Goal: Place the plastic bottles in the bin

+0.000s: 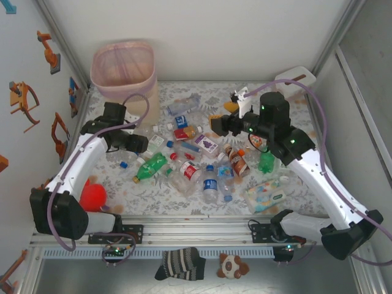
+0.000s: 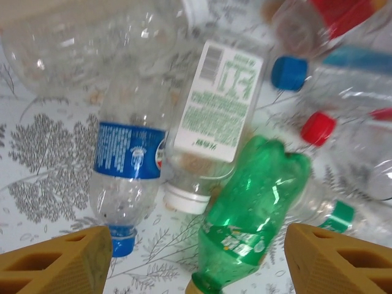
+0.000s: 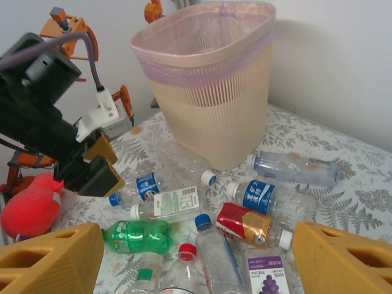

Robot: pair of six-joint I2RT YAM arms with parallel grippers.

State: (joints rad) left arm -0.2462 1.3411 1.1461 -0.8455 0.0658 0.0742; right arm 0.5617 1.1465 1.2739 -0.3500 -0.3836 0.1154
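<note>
Several plastic bottles (image 1: 196,156) lie scattered across the middle of the leaf-patterned table. The bin (image 1: 123,68), beige with a pink liner, stands at the far left corner, and the right wrist view has the bin (image 3: 208,79) straight ahead. My left gripper (image 2: 199,245) is open and well above the pile. A green bottle (image 2: 254,214) lies on the table below its empty fingers. A blue-label bottle (image 2: 128,165) and a white-label bottle (image 2: 214,116) lie just beyond. My right gripper (image 3: 197,236) hangs open above the bottles, holding nothing.
A pastel wipes pack (image 1: 267,195) lies at the near right and a white tissue box (image 1: 295,78) sits in the far right corner. A red plush (image 1: 93,195) rests by the left arm. Walls enclose the table on three sides.
</note>
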